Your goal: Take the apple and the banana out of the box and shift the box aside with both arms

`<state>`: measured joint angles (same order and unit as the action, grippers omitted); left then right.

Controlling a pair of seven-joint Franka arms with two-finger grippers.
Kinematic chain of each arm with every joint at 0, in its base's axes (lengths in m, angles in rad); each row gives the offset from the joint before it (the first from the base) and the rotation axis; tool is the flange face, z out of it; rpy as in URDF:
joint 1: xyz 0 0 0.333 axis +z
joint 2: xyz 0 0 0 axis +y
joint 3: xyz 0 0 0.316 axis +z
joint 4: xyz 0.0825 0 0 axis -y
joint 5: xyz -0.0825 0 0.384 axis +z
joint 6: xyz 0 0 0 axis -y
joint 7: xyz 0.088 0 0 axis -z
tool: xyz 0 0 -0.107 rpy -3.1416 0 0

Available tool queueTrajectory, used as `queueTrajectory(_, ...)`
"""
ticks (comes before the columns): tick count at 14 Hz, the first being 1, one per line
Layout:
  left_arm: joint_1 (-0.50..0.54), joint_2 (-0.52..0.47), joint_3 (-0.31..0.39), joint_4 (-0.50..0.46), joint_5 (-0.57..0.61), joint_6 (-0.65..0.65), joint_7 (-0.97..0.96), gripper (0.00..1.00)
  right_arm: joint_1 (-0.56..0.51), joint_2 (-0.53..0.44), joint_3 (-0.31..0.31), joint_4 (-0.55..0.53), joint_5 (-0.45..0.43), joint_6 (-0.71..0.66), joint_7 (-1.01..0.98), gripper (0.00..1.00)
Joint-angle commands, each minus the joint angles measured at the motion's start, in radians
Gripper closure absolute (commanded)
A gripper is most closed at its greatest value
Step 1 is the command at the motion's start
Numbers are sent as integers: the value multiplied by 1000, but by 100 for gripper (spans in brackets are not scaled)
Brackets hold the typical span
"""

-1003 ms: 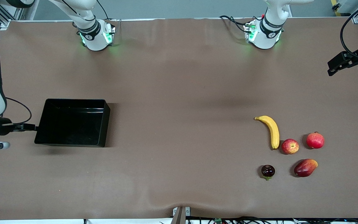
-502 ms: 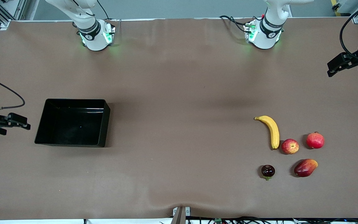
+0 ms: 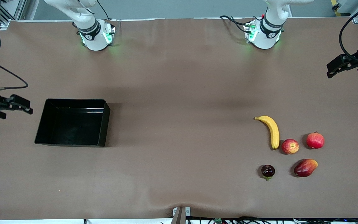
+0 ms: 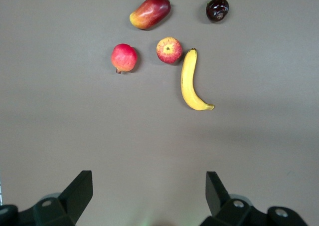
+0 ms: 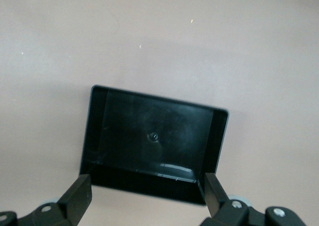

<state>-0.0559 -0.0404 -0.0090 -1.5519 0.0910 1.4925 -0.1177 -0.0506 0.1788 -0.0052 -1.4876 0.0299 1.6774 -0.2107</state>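
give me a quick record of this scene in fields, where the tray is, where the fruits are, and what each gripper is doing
tray: black tray, empty, toward the right arm's end of the table
banana: banana, toward the left arm's end
apple: apple, beside the banana's nearer tip
other fruit: pomegranate, mango, dark plum
right gripper: right gripper open, empty, beside the tray
left gripper: left gripper open, empty, apart from the fruit

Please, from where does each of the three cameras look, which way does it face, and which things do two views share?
Front view: high across the table, facing both arm bases; shows the box, the fruits, both claws.
Left wrist view: above the table, looking down on the banana and apple; open left claw at its edge.
Right wrist view: looking down on the box; open right claw at its edge.
Shared: front and left wrist show the banana; front and right wrist, the box.
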Motion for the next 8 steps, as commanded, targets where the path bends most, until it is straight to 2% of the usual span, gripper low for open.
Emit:
queueTrajectory(1,-2,5,10,12,-11,2,20,0,38,-65,-9,-37,-18,-62,54,0)
queueTrajectory(8,16,4,15,12,-11,-3,20,0,58,-148,-7,-52,-7,-209,218,0)
